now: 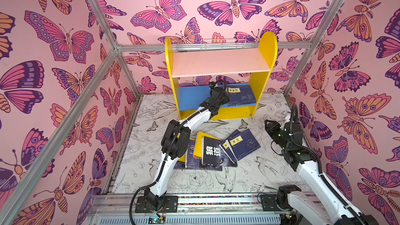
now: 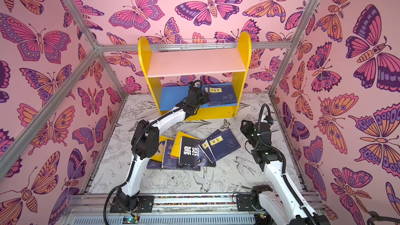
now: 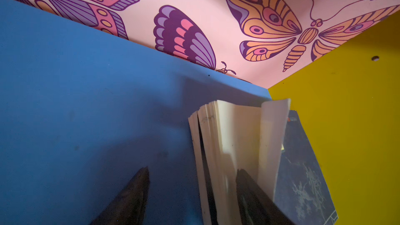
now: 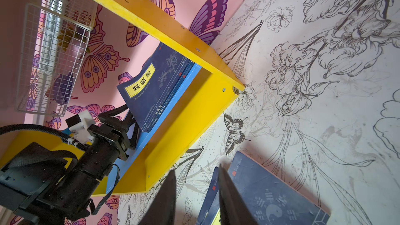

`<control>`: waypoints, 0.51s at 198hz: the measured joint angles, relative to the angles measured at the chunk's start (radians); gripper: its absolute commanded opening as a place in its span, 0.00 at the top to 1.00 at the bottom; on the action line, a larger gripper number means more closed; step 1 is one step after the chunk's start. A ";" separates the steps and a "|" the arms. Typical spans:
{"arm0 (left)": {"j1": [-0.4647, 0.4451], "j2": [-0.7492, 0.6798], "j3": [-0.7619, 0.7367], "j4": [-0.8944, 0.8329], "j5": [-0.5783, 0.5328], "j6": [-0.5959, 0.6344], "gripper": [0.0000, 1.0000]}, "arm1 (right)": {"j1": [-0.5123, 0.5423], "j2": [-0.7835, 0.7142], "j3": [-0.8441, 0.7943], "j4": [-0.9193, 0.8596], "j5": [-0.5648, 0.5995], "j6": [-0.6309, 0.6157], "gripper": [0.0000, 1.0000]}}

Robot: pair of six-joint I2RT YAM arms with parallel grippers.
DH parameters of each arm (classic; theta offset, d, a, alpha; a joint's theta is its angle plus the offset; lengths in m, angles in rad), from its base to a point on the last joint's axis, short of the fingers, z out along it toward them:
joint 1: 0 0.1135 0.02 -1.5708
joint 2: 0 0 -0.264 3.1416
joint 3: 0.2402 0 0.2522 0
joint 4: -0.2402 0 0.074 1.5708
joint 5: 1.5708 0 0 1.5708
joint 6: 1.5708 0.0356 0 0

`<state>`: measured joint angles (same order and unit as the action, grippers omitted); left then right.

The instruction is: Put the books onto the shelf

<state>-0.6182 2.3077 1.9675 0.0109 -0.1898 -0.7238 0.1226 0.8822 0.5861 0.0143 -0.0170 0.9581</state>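
The left claw [image 3: 192,168] is being shown with its jaws apart and clamped on nothing, set inside the lower tier of the shelf [image 1: 268,48]. One finger [image 3: 132,198] is being seen over the blue board [image 3: 75,104]; the other is being seen against the fanned pages of a navy book [image 3: 303,180] beside the yellow side panel [image 3: 357,126]. In both top views the shelved books [image 1: 241,95] are being carried at the right end of the blue board, just beside that panel, and in the right wrist view the top one is being shown tilted above the ones under it. The pink board [image 1: 218,61] and the wire rail [image 1: 223,44] are being seen above. The other books [image 1: 216,150] are being shown in a loose overlapping pile on the table [image 1: 249,176], in front of the shelf: a black one with white characters, yellow ones and navy ones. The right claw [image 1: 268,124] is being shown near the pile's right edge, above the table, with its jaws a little apart and nothing between them; two navy books are being seen under it in the right wrist view.
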 measured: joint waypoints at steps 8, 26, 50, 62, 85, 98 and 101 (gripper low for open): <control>0.000 0.000 0.002 -0.001 0.000 0.000 0.34 | -0.001 0.000 0.000 -0.007 -0.002 -0.007 0.68; 0.000 0.000 0.003 -0.004 -0.001 0.002 0.33 | -0.001 0.000 0.005 -0.032 -0.008 -0.029 0.66; 0.003 -0.010 -0.010 -0.006 -0.023 0.012 0.29 | -0.001 0.000 0.008 -0.057 -0.023 -0.056 0.64; 0.004 -0.044 -0.059 -0.005 -0.054 0.020 0.28 | -0.001 0.003 0.008 -0.076 -0.032 -0.063 0.63; 0.010 -0.188 -0.243 -0.031 -0.145 0.024 0.28 | -0.001 0.011 -0.010 -0.089 -0.048 -0.044 0.63; 0.011 -0.299 -0.375 -0.049 -0.203 0.020 0.28 | -0.001 0.018 -0.050 -0.081 -0.060 -0.008 0.63; 0.011 -0.328 -0.407 -0.050 -0.215 0.019 0.28 | -0.001 0.021 -0.063 -0.077 -0.064 0.005 0.63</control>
<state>-0.6071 1.9797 1.5608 -0.0395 -0.4049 -0.7052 0.1219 0.9035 0.5236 -0.0631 -0.0807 0.9627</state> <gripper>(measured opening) 0.721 0.371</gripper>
